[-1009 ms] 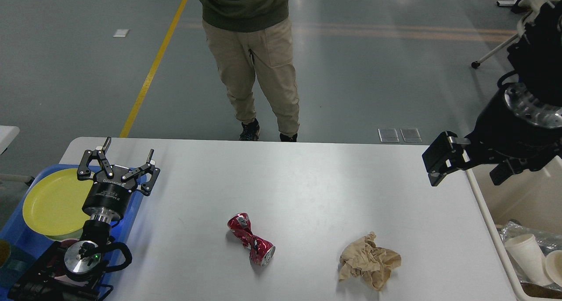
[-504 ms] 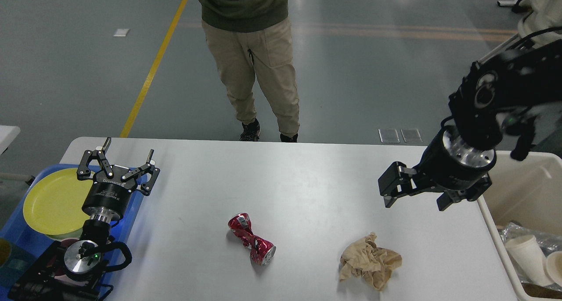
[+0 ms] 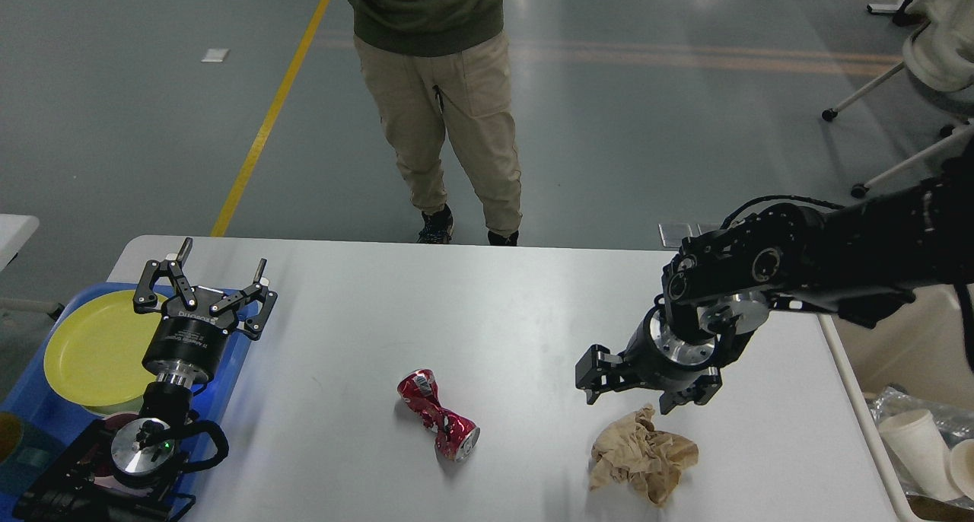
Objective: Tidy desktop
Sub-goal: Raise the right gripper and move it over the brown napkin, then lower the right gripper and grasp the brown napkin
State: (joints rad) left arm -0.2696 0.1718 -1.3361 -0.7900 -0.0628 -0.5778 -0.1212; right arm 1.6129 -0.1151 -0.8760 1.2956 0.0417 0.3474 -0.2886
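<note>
Right gripper (image 3: 638, 383) hangs low over the desktop (image 3: 502, 316), fingers spread, nothing between them; the left-hand finger block sits at (image 3: 595, 375), the other at the right under the silver wrist flange. Landmark: crumpled brown paper wad (image 3: 643, 461). It lies just below and slightly right of the right gripper in the head view, on the near side toward the robot, and whether any finger touches it cannot be told. Judged the likely next pick, since this arm is far nearer than the other. Wad is soft, irregular, creased kraft-type paper, no clear long axis, spread a little wider than tall; should compress under a pinch. Left of the wad, well apart: crushed red drink can (image 3: 437, 424), thin metal, waisted in the middle, long axis running diagonally from upper left to lower right. Far left of the wad: left gripper (image 3: 204, 275), fingers spread, empty, over the blue tray (image 3: 30, 419) holding a yellow plate (image 3: 91, 351). Right of the wad, off the desktop edge: beige bin (image 3: 898, 347) with white paper cups (image 3: 917, 438).
</note>
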